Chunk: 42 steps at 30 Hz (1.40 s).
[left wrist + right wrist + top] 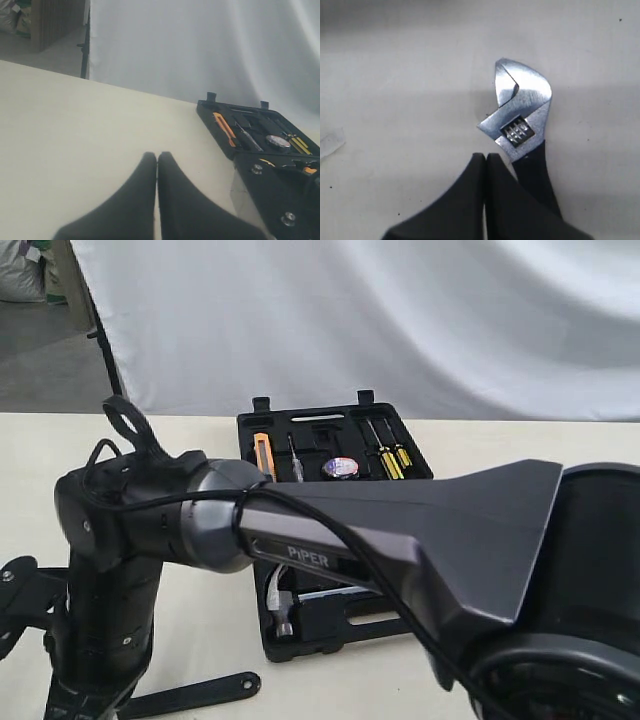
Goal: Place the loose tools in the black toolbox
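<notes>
A cream tabletop (520,438) fills the scene, with a white cloth backdrop (350,320) hanging behind it. In the exterior view a bulky black robot arm (450,530) crosses the foreground and hides much of the table.

Behind the arm lies the large black plastic hinged toolbox (312,432), opened flat with both halves facing up. The near half holds the steel claw hammer (281,602). Only its head and part of its shaft show, because the arm covers the rest.

The silver adjustable wrench with a black handle (522,115) lies flat on the bare table, outside the case, and its head is visible only in the right wrist view. The right gripper (486,159) is down beside it with its two black fingers pressed together and nothing between them. The wrench handle runs alongside one finger, outside the closed pair, and is partly hidden behind it.

The left gripper (157,162) hovers over bare table with its fingers likewise pressed together and empty, and the toolbox is off to one side.

The small black tape roll with a purple-white label (340,468) sits in the far half of the case. An orange utility knife (263,455) and yellow-handled screwdrivers (392,462) lie on either side of it.
</notes>
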Available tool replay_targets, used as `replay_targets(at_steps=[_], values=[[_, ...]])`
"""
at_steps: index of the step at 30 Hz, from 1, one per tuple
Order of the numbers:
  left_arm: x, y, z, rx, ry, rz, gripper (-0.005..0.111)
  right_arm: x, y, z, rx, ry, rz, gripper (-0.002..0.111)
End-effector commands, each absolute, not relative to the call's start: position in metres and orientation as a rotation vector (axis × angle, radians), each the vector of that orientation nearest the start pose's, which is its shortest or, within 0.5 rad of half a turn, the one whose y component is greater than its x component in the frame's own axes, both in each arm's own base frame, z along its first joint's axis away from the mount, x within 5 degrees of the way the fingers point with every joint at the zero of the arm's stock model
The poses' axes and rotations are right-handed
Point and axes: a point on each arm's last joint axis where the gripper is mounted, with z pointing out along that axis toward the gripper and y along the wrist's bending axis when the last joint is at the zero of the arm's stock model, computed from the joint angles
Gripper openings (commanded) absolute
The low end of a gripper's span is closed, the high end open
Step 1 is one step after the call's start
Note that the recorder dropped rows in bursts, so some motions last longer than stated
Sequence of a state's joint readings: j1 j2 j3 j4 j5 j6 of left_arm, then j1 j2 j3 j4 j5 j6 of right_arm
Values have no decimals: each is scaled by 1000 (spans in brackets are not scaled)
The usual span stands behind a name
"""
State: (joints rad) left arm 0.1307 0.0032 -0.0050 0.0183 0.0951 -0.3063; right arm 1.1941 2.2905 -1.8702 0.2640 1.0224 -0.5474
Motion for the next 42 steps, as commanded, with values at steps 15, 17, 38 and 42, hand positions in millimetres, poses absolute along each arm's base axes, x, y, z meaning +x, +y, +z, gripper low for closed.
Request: replay_targets(at_steps=[15,17,38,42], values=[[55,9,208,-346,1526,-103,1,171,472,143,-1733,2209,467,34],[55,9,208,-346,1526,-103,1,167,474,140,-1753,2196,461,51],[55,9,208,-346,1526,-103,1,150,474,111,-1975,2127,335,9],[55,9,208,-346,1526,-103,1,149,472,125,-1934,2173,345,0]])
